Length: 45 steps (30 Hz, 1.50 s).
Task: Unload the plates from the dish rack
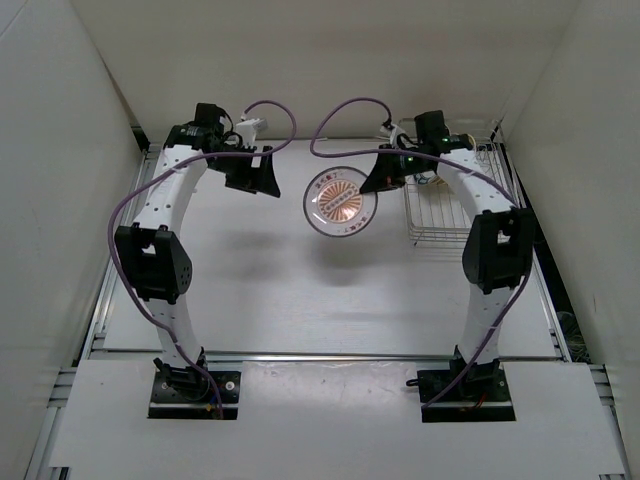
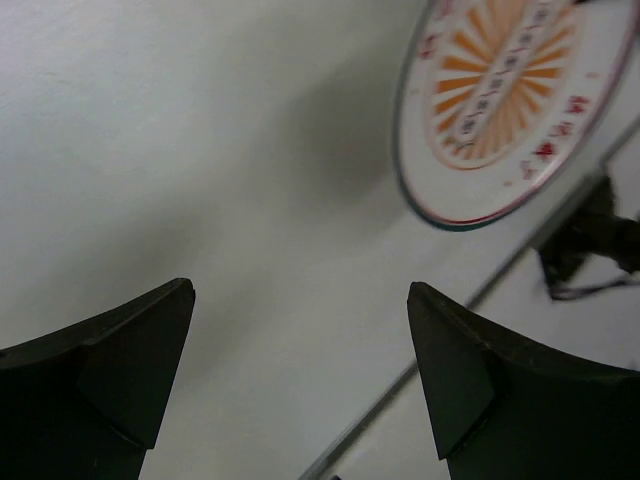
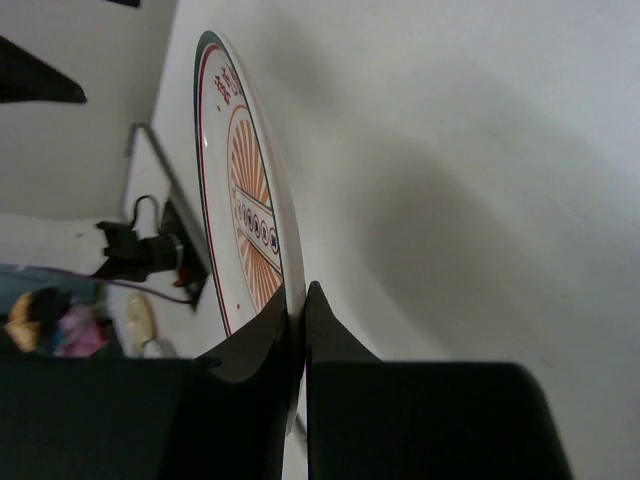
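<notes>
The right gripper (image 3: 298, 295) is pinching the stiff, likely fragile orange-rayed plate (image 3: 240, 200) by its rim, the left gripper (image 2: 300, 290) gaping empty.

plate (image 1: 340, 201) between left claw (image 1: 260, 185) and right claw (image 1: 374, 187), dish rack (image 1: 446, 212) at far right of table (image 1: 280, 295)

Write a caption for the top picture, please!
Right gripper holds the orange-patterned plate over the table, beside the dish rack.

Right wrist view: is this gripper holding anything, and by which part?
The right gripper is shut on the round white plate with the orange sunburst centre, pinching its rim edge-on. The left gripper is open and empty.
</notes>
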Available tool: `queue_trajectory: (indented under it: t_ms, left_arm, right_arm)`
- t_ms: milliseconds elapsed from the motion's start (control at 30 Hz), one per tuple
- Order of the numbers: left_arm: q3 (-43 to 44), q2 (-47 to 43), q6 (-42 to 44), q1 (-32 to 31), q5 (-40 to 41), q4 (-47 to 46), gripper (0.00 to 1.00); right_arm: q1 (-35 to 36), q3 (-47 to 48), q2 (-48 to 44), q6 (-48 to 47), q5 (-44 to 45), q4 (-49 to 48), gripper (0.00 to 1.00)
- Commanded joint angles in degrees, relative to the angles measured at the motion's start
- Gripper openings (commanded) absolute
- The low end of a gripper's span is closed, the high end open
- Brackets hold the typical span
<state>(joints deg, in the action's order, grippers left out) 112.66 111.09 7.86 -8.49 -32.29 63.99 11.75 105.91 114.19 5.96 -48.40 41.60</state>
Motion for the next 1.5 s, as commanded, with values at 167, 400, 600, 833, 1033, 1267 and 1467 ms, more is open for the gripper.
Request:
queue_trajectory:
  t_ms: [167, 400, 600, 833, 1033, 1267, 1467]
  left_arm:
    - [-8.8, -3.2, 0.6, -0.3, -26.0, 5.0, 0.91]
    - [-8.8, -1.5, -1.3, -0.3, -27.2, 3.9, 0.87]
    - [-8.8, -1.0, -1.8, -0.3, -27.2, 3.3, 0.63]
    - [-8.8, -0.4, -2.3, -0.3, -25.5, 2.7, 0.10]
    - [-9.4, -1.0, -10.2, -0.3, -18.4, -2.3, 0.10]
    - [-4.7, 4.0, -23.2, 0.4, -13.6, -10.2, 0.10]
    - [2.6, 12.5, -34.2, 7.7, -26.1, -21.0, 0.10]
  right_arm:
    - [4.0, -2.0, 1.7, 9.1, -19.1, -5.9, 0.00]
    - [7.0, -2.0, 3.6, 12.8, -21.0, -9.5, 0.00]
    - [8.6, -1.4, 4.8, 15.2, -21.0, -11.5, 0.00]
    - [8.6, -0.8, 5.9, 15.8, -20.3, -12.1, 0.00]
    - [5.3, 2.1, 3.2, 8.7, -2.2, -3.6, 0.98]
    - [-4.9, 1.1, -6.1, -0.6, 12.6, 1.0, 0.99]
    - [-13.3, 1.6, -10.4, -9.4, 11.1, 9.9, 0.99]
